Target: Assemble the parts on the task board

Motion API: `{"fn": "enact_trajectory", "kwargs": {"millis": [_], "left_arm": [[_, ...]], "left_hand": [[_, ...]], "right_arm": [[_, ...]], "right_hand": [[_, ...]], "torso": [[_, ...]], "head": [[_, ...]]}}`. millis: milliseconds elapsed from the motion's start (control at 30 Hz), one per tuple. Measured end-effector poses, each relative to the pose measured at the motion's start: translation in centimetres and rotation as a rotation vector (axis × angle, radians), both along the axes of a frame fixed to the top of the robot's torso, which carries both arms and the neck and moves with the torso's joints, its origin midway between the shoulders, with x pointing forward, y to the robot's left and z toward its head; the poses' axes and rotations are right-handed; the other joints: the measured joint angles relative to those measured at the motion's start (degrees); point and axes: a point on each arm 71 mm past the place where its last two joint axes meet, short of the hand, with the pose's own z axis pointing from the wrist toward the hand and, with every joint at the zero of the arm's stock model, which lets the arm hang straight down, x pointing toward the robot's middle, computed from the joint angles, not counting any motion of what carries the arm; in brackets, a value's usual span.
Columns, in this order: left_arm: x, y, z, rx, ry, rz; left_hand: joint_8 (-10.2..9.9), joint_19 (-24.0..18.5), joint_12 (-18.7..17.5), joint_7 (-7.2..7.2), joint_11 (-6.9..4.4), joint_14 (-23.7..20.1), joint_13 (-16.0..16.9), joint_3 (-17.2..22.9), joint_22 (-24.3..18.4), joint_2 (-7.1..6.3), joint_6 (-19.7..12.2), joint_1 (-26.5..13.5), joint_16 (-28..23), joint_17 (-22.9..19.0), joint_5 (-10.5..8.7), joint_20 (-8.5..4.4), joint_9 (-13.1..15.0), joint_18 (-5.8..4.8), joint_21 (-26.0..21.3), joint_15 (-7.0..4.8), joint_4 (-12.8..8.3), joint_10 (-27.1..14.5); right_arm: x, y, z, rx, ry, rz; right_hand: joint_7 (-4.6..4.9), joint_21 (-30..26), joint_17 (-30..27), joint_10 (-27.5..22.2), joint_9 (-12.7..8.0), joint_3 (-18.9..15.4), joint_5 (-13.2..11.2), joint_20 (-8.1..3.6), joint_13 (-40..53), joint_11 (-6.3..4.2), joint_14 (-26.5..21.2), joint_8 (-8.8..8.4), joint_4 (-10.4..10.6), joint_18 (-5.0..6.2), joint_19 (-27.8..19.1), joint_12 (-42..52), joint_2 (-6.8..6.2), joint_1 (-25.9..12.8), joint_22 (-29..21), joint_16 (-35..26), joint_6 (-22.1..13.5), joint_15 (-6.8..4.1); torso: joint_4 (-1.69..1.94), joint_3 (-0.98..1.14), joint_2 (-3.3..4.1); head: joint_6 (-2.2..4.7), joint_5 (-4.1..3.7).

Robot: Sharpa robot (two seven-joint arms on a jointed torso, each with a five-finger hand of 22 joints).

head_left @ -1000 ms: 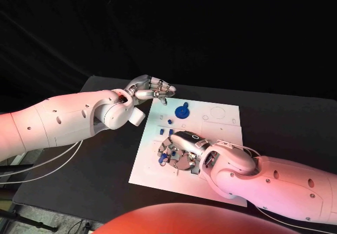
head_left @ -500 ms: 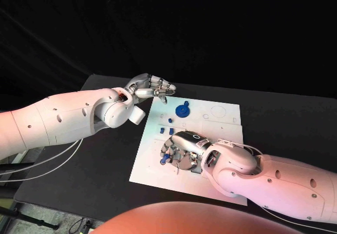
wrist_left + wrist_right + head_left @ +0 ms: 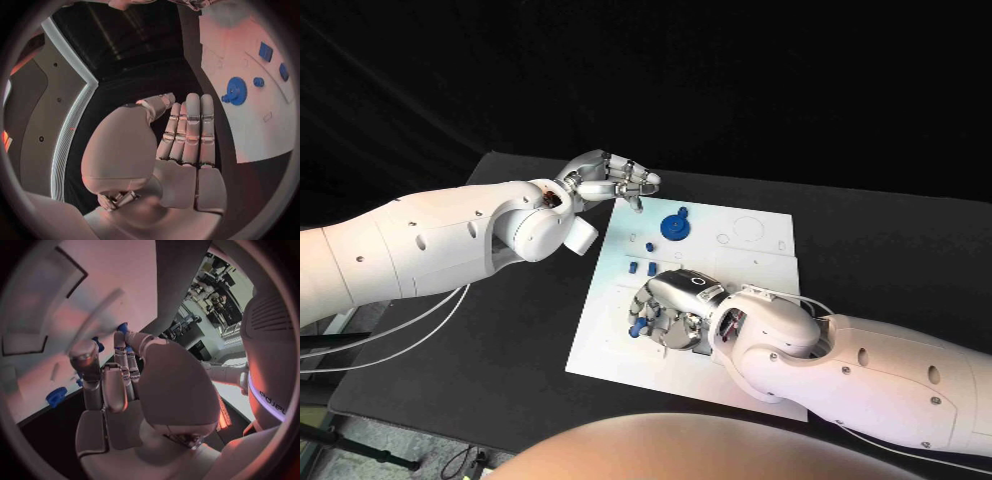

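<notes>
A white task board (image 3: 733, 235) is seen in the middle of a black table (image 3: 906, 250). The right hand (image 3: 672, 305) is laid over the board's near half, fingers bent down around small blue parts (image 3: 636, 325); whether a part is actually pinched cannot be told. The left hand (image 3: 610, 180) is held just beyond the board's far-left corner, fingers curled in on nothing. A blue gear (image 3: 674, 226) and three small blue pegs (image 3: 640, 268) are left on the board, between the two hands. A part could be knocked aside or jammed askew, since the work is hidden by the right hand. No legible writing is made out on the board
</notes>
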Motion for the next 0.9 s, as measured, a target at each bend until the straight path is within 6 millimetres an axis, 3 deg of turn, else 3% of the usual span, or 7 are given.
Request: {"fn": "enact_trajectory", "kwargs": {"millis": [100, 167, 200, 300, 600, 833, 900], "left_arm": [[0.0, 0.0, 0.0, 0.0, 0.0, 0.001], [0.0, 0.1, 0.0, 0.001, 0.0, 0.001], [0.0, 0.1, 0.0, 0.001, 0.0, 0.001], [0.0, 0.1, 0.0, 0.001, 0.0, 0.001], [0.0, 0.1, 0.0, 0.001, 0.0, 0.001], [0.0, 0.2, 0.0, 0.001, 0.001, 0.002], [-0.1, 0.2, 0.0, 0.001, 0.001, 0.002]], "left_hand": [[0.0, 0.0, 0.0, 0.0, 0.0, 0.0, 0.0, 0.0, 0.0, 0.0, 0.0, 0.0, 0.0, 0.0, 0.0, 0.0, 0.0, 0.0, 0.0, 0.0, 0.0, 0.0], [0.0, 0.0, 0.0, 0.0, 0.0, 0.0, 0.0, 0.0, 0.0, 0.0, 0.0, 0.0, 0.0, 0.0, 0.0, 0.0, 0.0, 0.0, 0.0, 0.0, 0.0, 0.0], [0.0, 0.0, 0.0, 0.0, 0.0, 0.0, 0.0, 0.0, 0.0, 0.0, 0.0, 0.0, 0.0, 0.0, 0.0, 0.0, 0.0, 0.0, 0.0, 0.0, 0.0, 0.0], [0.0, 0.0, 0.0, 0.0, 0.0, 0.0, 0.0, 0.0, 0.0, 0.0, 0.0, 0.0, 0.0, 0.0, 0.0, 0.0, 0.0, 0.0, 0.0, 0.0, 0.0, 0.0], [0.0, 0.0, 0.0, 0.0, 0.0, 0.0, 0.0, 0.0, 0.0, 0.01, 0.0, 0.0, 0.0, 0.0, 0.0, 0.0, 0.0, 0.0, 0.0, 0.0, 0.0, 0.0], [0.0, -0.2, 0.0, 0.1, 0.0, -0.2, 0.0, -0.2, 0.0, 0.23, -0.5, -0.2, 0.0, 0.0, 0.0, 0.21, 0.1, 0.0, 0.0, 0.2, -0.2, -0.4], [-0.2, -0.2, 0.0, 0.1, 0.21, -0.2, 0.0, -0.2, 0.0, 0.23, -0.5, -0.2, 0.0, 0.0, 0.0, 0.21, 0.1, 0.0, 0.0, 0.2, -0.2, -0.6]], "right_arm": [[0.0, 0.2, 0.0, -0.003, -0.002, 0.002], [-0.1, 0.3, 0.0, -0.004, -0.002, 0.003], [-0.1, 0.3, -0.1, -0.005, -0.002, 0.004], [-0.1, 0.4, -0.1, -0.008, -0.002, 0.004], [-0.2, 0.5, -0.2, -0.013, 0.002, 0.003], [-0.1, -0.1, -0.1, 0.002, 0.0, -0.023], [-0.3, -0.6, 0.2, 0.024, 0.001, -0.037]], "right_hand": [[0.04, -0.3, -0.1, 0.0, 0.0, -0.2, 0.0, 0.0, 0.0, 0.05, 0.0, 0.0, -0.2, 0.01, 0.0, -0.4, 0.01, -0.6, 0.0, 0.0, 0.0, 0.0], [0.66, -0.5, -0.1, -0.5, 0.2, -0.3, 0.1, 0.0, 0.0, 0.21, 0.0, 0.58, -0.5, 0.01, 0.0, -0.8, -0.7, -1.5, 0.0, 0.0, -0.7, 0.0], [1.01, -0.8, -0.1, -0.9, 2.9, -0.5, 0.6, 0.04, 0.0, 0.4, 0.0, 0.58, -0.8, 0.01, 0.0, -1.1, -1.24, -2.0, 0.0, 0.0, -1.3, 0.0], [1.29, -0.9, -0.1, -1.2, 4.6, -0.8, 1.0, 0.22, -0.2, 0.46, 0.0, -0.3, -1.0, 0.01, -0.2, -1.3, -1.36, -3.5, 0.0, 0.0, -2.6, 0.0], [1.38, -0.9, 0.5, -1.5, 3.3, -3.0, 1.3, 0.24, 0.3, 0.51, 0.0, -2.87, 0.0, 0.01, -0.2, -1.7, -3.99, -6.3, 0.0, 0.2, -6.1, 0.42], [1.42, -0.6, 0.5, -1.7, 2.3, -5.5, 1.3, 0.43, 0.8, 0.71, 0.0, -5.22, 0.4, 0.0, 0.0, -1.3, -4.43, -6.7, 0.0, 0.2, -10.2, 0.42], [1.35, 0.0, 0.5, -2.1, 2.0, -7.1, 1.6, 0.61, 1.2, 0.35, 0.0, -6.18, 0.5, 0.0, 0.2, -0.9, -4.43, -6.7, 0.0, 0.5, -11.9, 0.42]], "torso": [[-0.01, -0.03, 0.0], [-0.01, -0.04, 0.0], [-0.02, -0.03, 0.0], [-0.03, -0.05, 0.0], [-0.03, -0.04, -0.03], [-0.05, 0.0, -0.03], [-0.05, 0.04, -0.02]], "head": [[0.0, -0.01], [0.0, -0.01], [0.02, -0.01], [0.03, 0.01], [0.0, 0.02], [0.13, -0.02], [0.2, -0.06]]}}
